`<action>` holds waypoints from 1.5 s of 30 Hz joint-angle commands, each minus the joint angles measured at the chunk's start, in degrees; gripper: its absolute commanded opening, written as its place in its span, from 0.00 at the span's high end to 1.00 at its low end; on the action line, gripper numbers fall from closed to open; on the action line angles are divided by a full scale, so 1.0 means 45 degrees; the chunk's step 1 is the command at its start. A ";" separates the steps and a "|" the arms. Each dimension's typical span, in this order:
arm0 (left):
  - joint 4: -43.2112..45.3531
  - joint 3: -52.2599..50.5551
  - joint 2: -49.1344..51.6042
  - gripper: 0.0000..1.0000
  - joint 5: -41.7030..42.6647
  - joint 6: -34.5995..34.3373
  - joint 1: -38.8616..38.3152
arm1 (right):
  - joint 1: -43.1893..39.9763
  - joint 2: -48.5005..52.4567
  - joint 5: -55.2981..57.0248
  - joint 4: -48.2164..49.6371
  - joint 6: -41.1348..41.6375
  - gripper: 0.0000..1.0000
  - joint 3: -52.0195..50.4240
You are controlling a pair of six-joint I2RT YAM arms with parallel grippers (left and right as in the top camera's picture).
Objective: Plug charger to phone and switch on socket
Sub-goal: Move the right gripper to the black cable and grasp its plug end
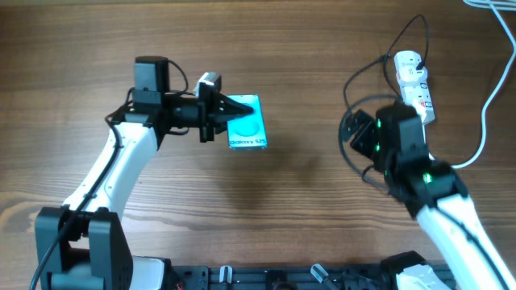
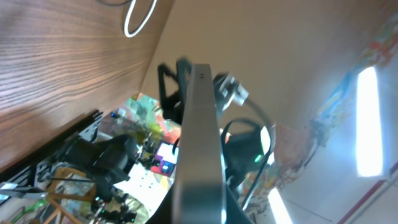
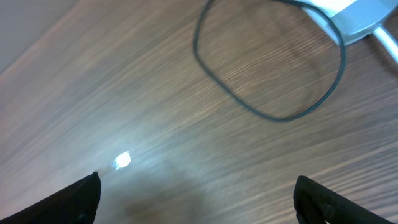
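The phone (image 1: 247,122), teal-green with a white strip, is held above the table by my left gripper (image 1: 213,118), which is shut on its left edge. In the left wrist view the phone (image 2: 200,143) shows edge-on as a grey slab between the fingers. The socket (image 1: 416,86), a white power strip, lies at the far right with the charger plugged in. Its thin black cable (image 1: 351,133) loops on the table, and the loop shows in the right wrist view (image 3: 273,112). My right gripper (image 3: 196,196) is open and empty above bare wood, near the loop.
The socket's thick white cord (image 1: 488,105) runs off along the right edge. A corner of the socket (image 3: 351,18) shows at the top of the right wrist view. The robot bases and a black rail sit at the front edge (image 1: 266,278).
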 commanded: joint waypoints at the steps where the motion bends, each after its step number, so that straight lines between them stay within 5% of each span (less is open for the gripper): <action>1: 0.0185 0.0209 -0.0257 0.96 -0.0287 0.0068 -0.0607 | -0.1015 0.2229 -0.0073 -0.0228 -0.0758 0.01 0.1705; 10: 0.0228 0.0209 -0.0257 0.96 -0.1452 0.0471 -0.1073 | -0.2463 0.9355 -0.0384 -0.0486 -0.1753 0.27 0.7563; 16: 0.0233 0.0209 -0.0257 0.96 -0.1695 0.1127 -0.1452 | -0.2569 1.2973 0.0087 0.1365 -0.1574 0.28 0.9957; 22: 0.0228 0.0209 -0.0257 0.95 -0.2011 0.1447 -0.1715 | -0.2628 1.4066 0.0544 0.3138 -0.1462 0.37 1.0069; 33: 0.0228 0.0209 -0.0257 0.95 -0.2744 0.1447 -0.1710 | -0.2686 1.5334 0.0962 0.3138 -0.1185 0.39 1.0059; 45: 0.0228 0.0209 -0.0257 0.95 -0.2744 0.1443 -0.1710 | -0.2613 1.5737 -0.0393 0.3478 -0.2929 0.85 1.0040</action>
